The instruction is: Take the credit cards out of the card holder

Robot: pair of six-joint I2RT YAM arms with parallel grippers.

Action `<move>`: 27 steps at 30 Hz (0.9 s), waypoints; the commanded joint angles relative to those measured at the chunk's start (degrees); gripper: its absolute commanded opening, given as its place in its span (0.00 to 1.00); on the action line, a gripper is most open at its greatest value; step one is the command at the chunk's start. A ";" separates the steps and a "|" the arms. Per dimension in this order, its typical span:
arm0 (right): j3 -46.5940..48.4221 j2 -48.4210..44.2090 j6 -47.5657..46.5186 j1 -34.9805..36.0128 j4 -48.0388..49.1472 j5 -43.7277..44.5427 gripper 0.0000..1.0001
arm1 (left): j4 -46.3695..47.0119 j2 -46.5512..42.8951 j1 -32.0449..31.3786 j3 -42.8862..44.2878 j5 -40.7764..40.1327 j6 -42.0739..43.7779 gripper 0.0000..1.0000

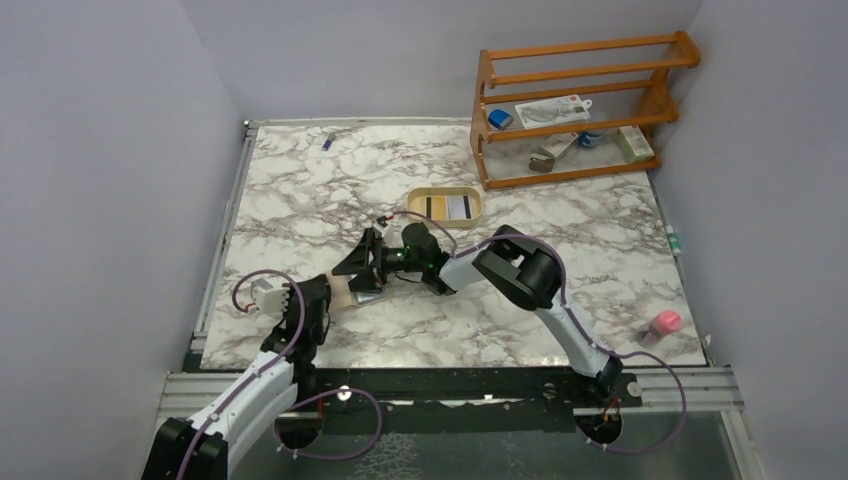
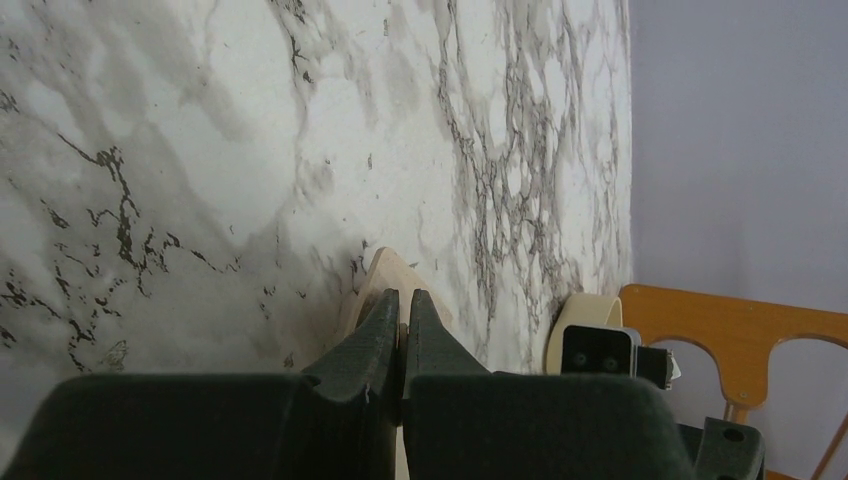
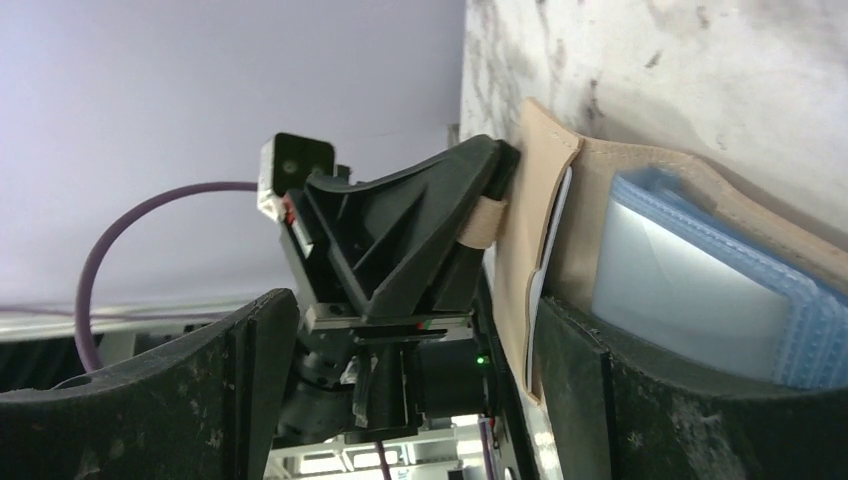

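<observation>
Centre-left in the overhead view, the left gripper [image 2: 402, 312], its fingers pressed together, pinches one edge of the tan card holder [image 3: 520, 230] on the marble table [image 1: 560, 300]. The right gripper [image 1: 362, 266], jaws spread wide, hangs at the holder's other side, where a blue-edged pocket shows inside it. An oval tray [image 1: 412, 204] lies near, toward the upper right.

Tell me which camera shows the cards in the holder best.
Right wrist: a thin white card edge sits close up in the holder. The top view mostly hides it under the right pincer; the left wrist shows only the holder's tan edge.
</observation>
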 commanded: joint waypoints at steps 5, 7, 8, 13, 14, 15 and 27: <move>0.49 8.10 10.49 2.45 19.81 -1.11 0.90 | 4.65 -0.58 -0.21 -7.65 6.55 -1.26 0.00; 1.49 8.12 10.29 2.67 18.39 -1.73 0.89 | 4.53 -3.10 -0.21 -7.64 6.61 -1.57 0.00; 1.97 7.72 9.23 2.79 15.88 -2.24 0.89 | 4.50 -4.76 -0.21 -7.65 6.25 -1.55 0.00; 2.21 2.96 2.03 3.09 -0.53 -2.55 0.89 | 0.56 -14.87 -0.20 -6.95 4.18 1.49 0.00; 1.78 2.15 1.94 3.09 -1.46 -2.43 0.89 | 0.01 -16.47 -0.21 -6.94 4.09 1.75 0.00; 1.82 1.49 1.65 3.07 -3.27 -2.40 0.89 | -0.70 -17.70 -0.21 -6.99 4.06 1.77 0.00; -1.43 5.02 14.64 3.61 21.44 4.16 0.89 | -1.45 -14.18 -0.21 -7.57 6.45 0.92 0.00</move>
